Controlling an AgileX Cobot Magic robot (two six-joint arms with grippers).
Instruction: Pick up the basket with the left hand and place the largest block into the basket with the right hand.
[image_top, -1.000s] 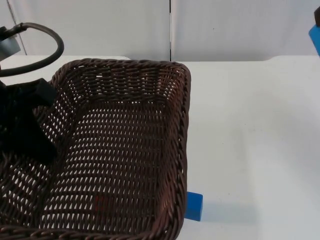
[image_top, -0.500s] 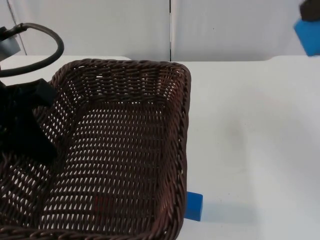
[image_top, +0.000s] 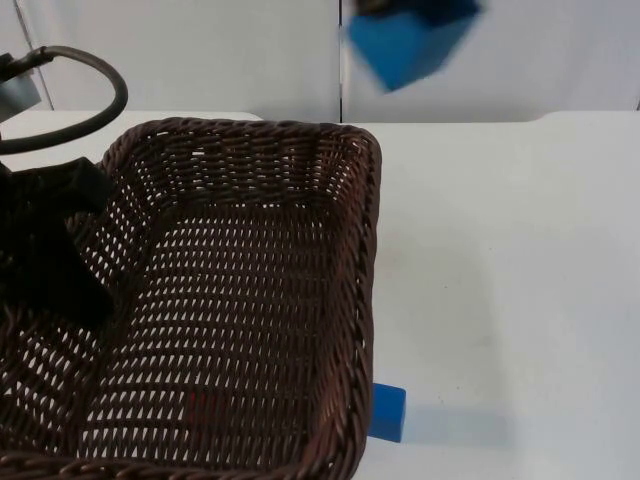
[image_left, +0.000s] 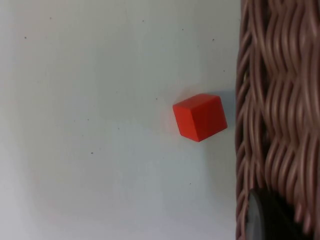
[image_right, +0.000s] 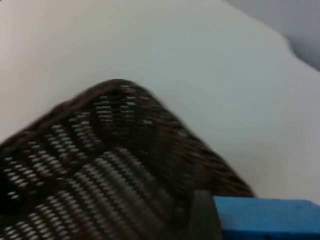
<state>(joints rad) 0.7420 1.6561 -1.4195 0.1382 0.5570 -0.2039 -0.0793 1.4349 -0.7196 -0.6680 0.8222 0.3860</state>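
- The dark brown woven wicker basket (image_top: 230, 300) is held up off the white tabletop (image_top: 500, 250), its open mouth facing the top camera, so the weave of its floor and walls is plain to see.
- The left gripper (image_top: 50, 250) is at the basket's left wall, a black mass against the wicker; in the left wrist view a black fingertip (image_left: 267, 220) presses on the basket's rim (image_left: 277, 100), so the fingers are clenched on the basket.
- The large bright blue block (image_top: 410, 35) hangs in the air above the basket's far right corner, against the grey partition wall (image_top: 200, 50), tilted with one corner pointing down.
- The right gripper (image_top: 400, 8) sits right on top of that block at the picture's upper edge; in the right wrist view the blue block (image_right: 267, 217) lies just beside a fingertip, with the basket's corner below it. The fingers are grasping the block.
- A small blue block (image_top: 388, 412) rests on the tabletop just beside the basket's near right corner.
- A small red cube (image_left: 200, 117) lies on the tabletop below the basket; a red tint shows through the weave in the top view.
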